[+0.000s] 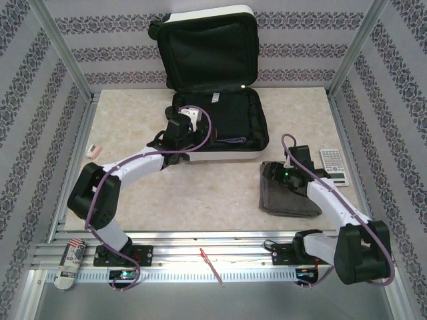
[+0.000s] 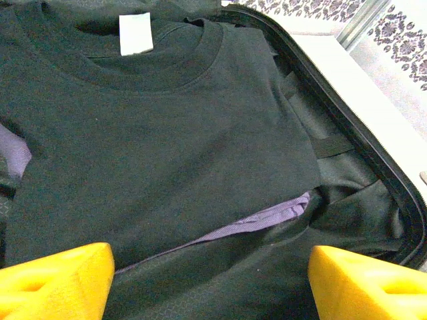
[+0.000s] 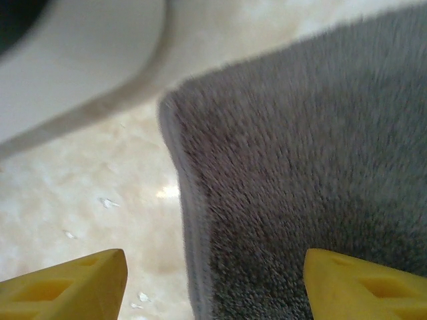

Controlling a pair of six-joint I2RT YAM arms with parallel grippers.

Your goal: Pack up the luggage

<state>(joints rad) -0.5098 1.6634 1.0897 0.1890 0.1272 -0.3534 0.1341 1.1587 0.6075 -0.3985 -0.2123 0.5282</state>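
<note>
a: where's the luggage (image 1: pixel 207 53)?
b: right under the left tool (image 2: pixel 210 287). it lies open at the far side of the worktop (image 1: pixel 200 193), with the lid upright against the back wall and the base flat. that tool hangs over the left part of the base.
a: what's beneath the left tool?
b: a folded dark t-shirt (image 2: pixel 153 133) lies in the base, its white neck label (image 2: pixel 135 33) far ahead of the tool. a strip of lilac cloth (image 2: pixel 267 219) peeks from under the shirt's near edge, just ahead of the tool and a little to its right. the suitcase's zip rim runs off to the tool's right.
a: is it gripping?
b: no, released: jaws wide, nothing between them.
a: and the right tool (image 3: pixel 213 287)?
b: also spread wide, holding nothing. it's over a corner of a grey towel (image 1: pixel 287 197) that lies on the worktop apart from the luggage. its right finger is above the pile and its left finger above bare worktop, with the towel's hemmed edge running between them. i can't tell whether the tips touch the towel, as that view is blurred.
a: anything else near?
b: a calculator (image 1: pixel 332 167) just right of the right tool, beside the towel. the luggage's white shell curves ahead and left of that tool.
</note>
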